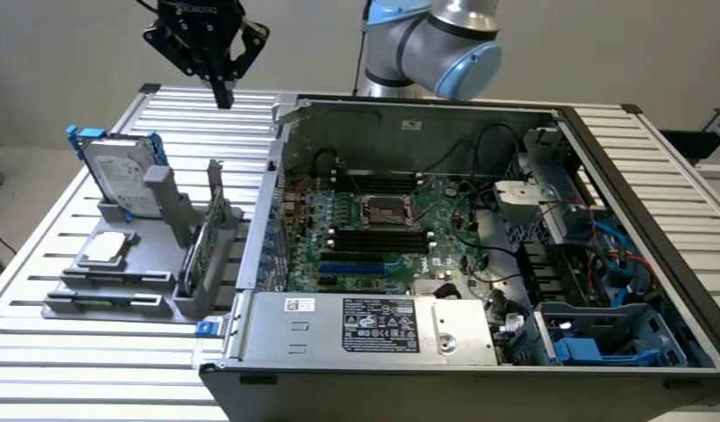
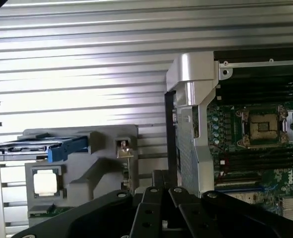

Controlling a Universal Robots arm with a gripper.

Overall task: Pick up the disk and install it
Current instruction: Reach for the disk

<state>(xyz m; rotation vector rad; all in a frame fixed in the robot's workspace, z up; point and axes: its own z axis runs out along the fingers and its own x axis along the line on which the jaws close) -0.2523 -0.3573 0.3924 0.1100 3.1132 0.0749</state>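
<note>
The disk [image 1: 117, 170] stands upright in a grey holder [image 1: 125, 264] at the exterior view's left, its silver face and white label framed by a blue carrier. In the wrist view the disk [image 2: 32, 148] shows edge-on as a blue strip. My gripper [image 1: 223, 91] hangs high above the slatted table, behind the disk and beside the open computer case [image 1: 454, 255]. Its fingers are shut together with nothing between them. The wrist view has the gripper [image 2: 164, 187] at the frame's lower edge, apart from the disk.
A small square silver chip [image 1: 107, 249] lies on the grey holder in front of the disk. A card [image 1: 207, 237] stands upright in the holder beside the case wall. Inside the case are the motherboard [image 1: 377, 229], a stickered silver box [image 1: 372, 325] and a blue-lined bay [image 1: 600, 338].
</note>
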